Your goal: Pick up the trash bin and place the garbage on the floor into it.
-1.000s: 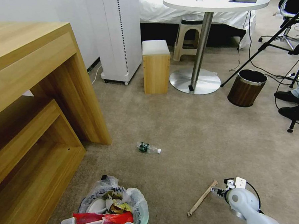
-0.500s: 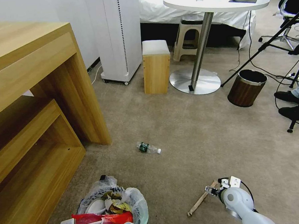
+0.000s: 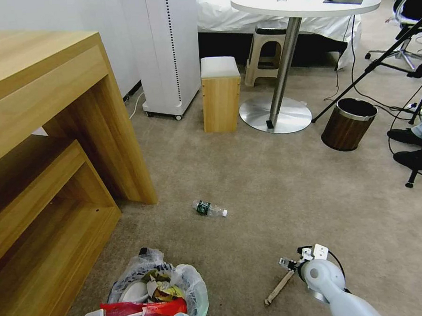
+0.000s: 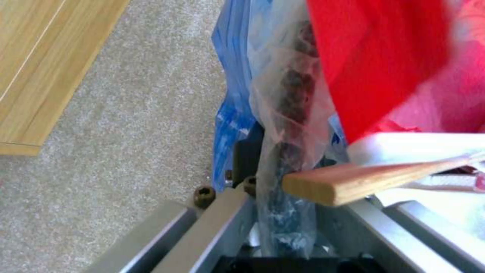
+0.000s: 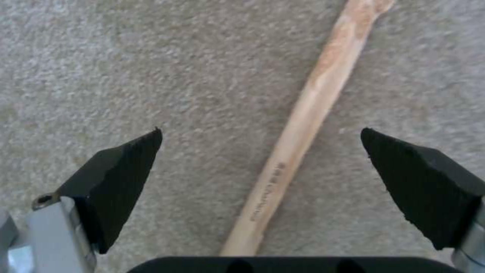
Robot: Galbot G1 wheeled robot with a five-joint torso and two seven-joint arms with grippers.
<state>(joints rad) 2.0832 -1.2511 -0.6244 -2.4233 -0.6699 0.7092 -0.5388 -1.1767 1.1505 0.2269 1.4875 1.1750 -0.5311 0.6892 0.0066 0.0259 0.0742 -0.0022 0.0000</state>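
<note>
A: Which step is this?
B: Collecting the wooden stick. The right tool hangs over it, jaws spread wide, empty; the stick lies on the floor.
A: And the trash bin?
B: The left tool is clamped on its rim, on the robot's left. Next, I'd judge: lower, close.

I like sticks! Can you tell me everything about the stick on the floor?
The stick is thin, pale, bare wood with small dark print near one end and a rough, knobbly patch toward the other. It lies flat and slanted on the beige carpet, to the right of the trash bin. The right gripper hangs over it with jaws wide open, one on each side, not touching it.
</note>
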